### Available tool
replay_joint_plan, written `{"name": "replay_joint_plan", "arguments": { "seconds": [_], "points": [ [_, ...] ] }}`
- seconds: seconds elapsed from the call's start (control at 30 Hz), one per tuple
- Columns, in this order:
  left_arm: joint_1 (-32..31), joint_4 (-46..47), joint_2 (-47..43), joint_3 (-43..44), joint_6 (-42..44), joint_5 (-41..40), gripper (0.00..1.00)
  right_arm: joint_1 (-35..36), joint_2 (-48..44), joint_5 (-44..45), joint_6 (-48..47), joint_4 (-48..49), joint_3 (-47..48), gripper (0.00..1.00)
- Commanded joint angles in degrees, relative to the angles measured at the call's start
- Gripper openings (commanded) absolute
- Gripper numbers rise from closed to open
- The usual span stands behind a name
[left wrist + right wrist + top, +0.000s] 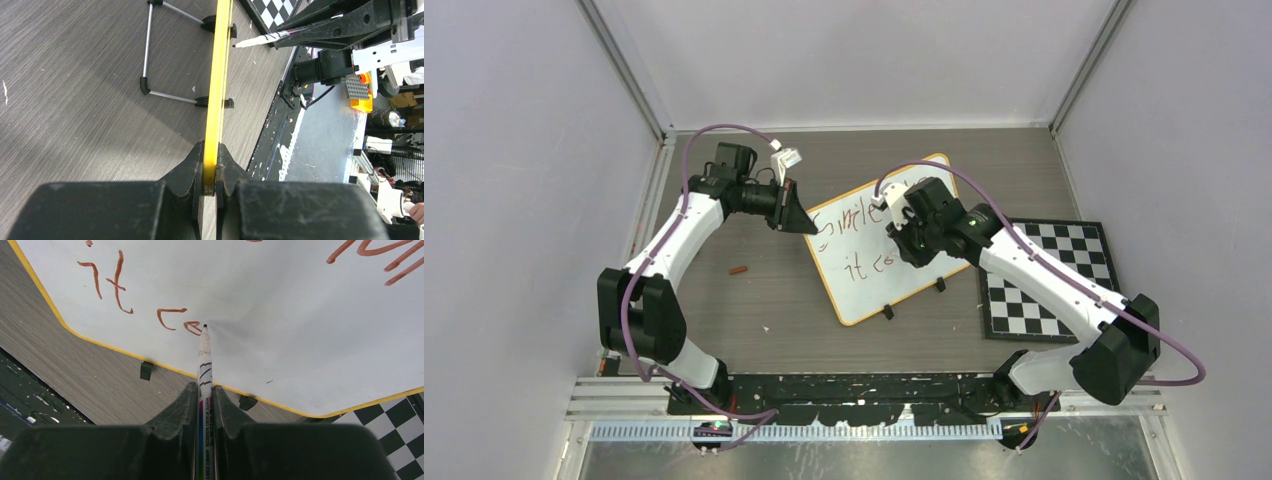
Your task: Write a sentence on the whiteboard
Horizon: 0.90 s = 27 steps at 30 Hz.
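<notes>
Now | left end effector (210,150) clamps whiteboard (220,75) edge | right end effector (205,392) clamps marker (204,357) touching sentence (170,317)

Looked like a robotics lab test cell: plain grey panel walls (524,150) on aluminium extrusion posts (629,70), left arm (674,232) and right arm (1034,270) bolted to a black rail (854,385) at the table (754,320) edge, checkerboard mat (1074,245) alongside. Past the table sat a clutter of gear (390,145) and cables.
</notes>
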Motion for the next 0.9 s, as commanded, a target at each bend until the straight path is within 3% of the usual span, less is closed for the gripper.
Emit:
{"name": "replay_joint_plan", "arguments": {
  "seconds": [0.0,0.4,0.87],
  "points": [
    [0.29,-0.46,-1.26,0.93,1.57,-3.22,0.00,-0.11,1.03,1.57,-0.70,2.24,0.75,0.00],
    [0.30,-0.03,-0.99,0.77,1.39,-3.09,0.00,-2.97,1.86,4.59,-0.21,2.96,-0.26,0.00],
    [0.25,0.12,-0.51,0.93,1.28,-3.04,0.00,-2.93,2.43,-0.37,-0.88,1.32,-1.67,0.00]
  ]
}}
